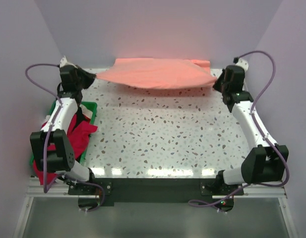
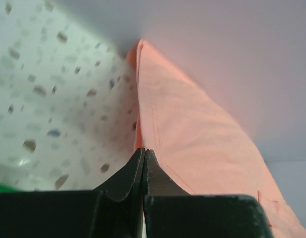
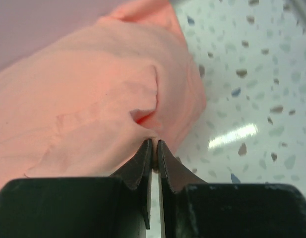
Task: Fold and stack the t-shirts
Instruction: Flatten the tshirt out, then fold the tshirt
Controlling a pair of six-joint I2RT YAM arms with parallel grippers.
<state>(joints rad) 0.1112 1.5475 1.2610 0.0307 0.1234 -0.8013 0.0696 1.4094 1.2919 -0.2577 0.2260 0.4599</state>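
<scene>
Overhead, a salmon-pink t-shirt [image 1: 155, 73] hangs stretched along the far edge of the speckled table [image 1: 157, 139], held up between the two arms. The left gripper [image 1: 92, 78] pinches its left end and the right gripper [image 1: 217, 82] its right end, and the middle sags toward the tabletop. At the near left, a green bin [image 1: 91, 110] holds a crimson red t-shirt [image 1: 82, 135].

From the left wrist, the jaws are closed tight on a thin seamed edge of the pink cloth, which runs away toward the far wall.

From the right wrist, the jaws are closed on a small puckered fold, with only a little cloth caught between them.

Judging from these grips, the main risk is a slip. Both hold very little cloth, so spreading the arms further apart or swinging the shirt quickly could tug an edge free and drop it in a heap. Lowering one side ahead of the other could also lay it down creased.
</scene>
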